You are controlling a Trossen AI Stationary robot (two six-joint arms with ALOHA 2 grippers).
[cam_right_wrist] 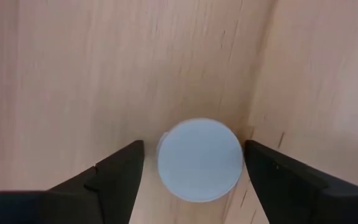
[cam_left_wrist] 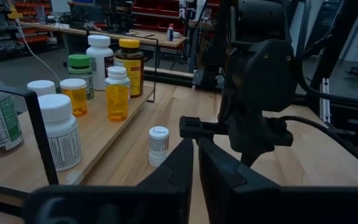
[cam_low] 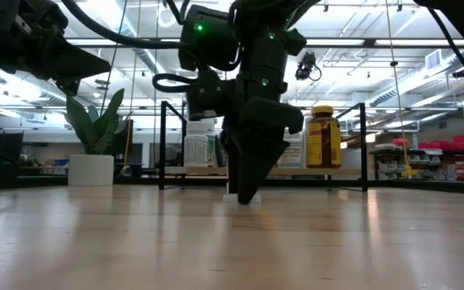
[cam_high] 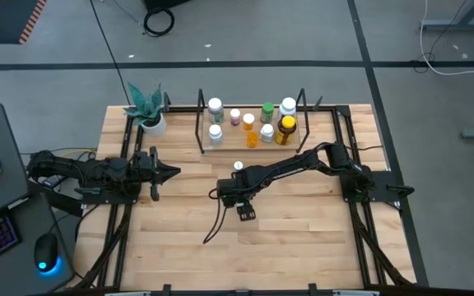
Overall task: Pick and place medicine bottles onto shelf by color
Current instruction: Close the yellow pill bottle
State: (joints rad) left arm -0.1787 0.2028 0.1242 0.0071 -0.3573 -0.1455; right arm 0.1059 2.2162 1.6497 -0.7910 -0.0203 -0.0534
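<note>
A small white bottle point(cam_high: 238, 166) point(cam_left_wrist: 158, 145) stands upright on its base on the wooden table, just in front of the shelf point(cam_high: 220, 148). My right gripper point(cam_high: 239, 179) point(cam_right_wrist: 193, 148) points down over it, open. Its two fingers stand on either side of the white cap point(cam_right_wrist: 199, 159) with a gap on each side. Several bottles stand on the shelf board: white point(cam_high: 215, 107), orange point(cam_high: 252, 138), green point(cam_high: 267, 111) and a larger amber one with a yellow cap point(cam_high: 285, 130). My left gripper point(cam_high: 171, 172) point(cam_left_wrist: 196, 146) waits shut at the table's left, pointing level.
A white plant pot point(cam_high: 153, 123) stands at the far left corner, next to the shelf's black wire uprights point(cam_high: 200, 123). A black cable point(cam_high: 216, 222) trails from the right arm across the table's middle. Bare wood lies along the near edge point(cam_high: 303, 255).
</note>
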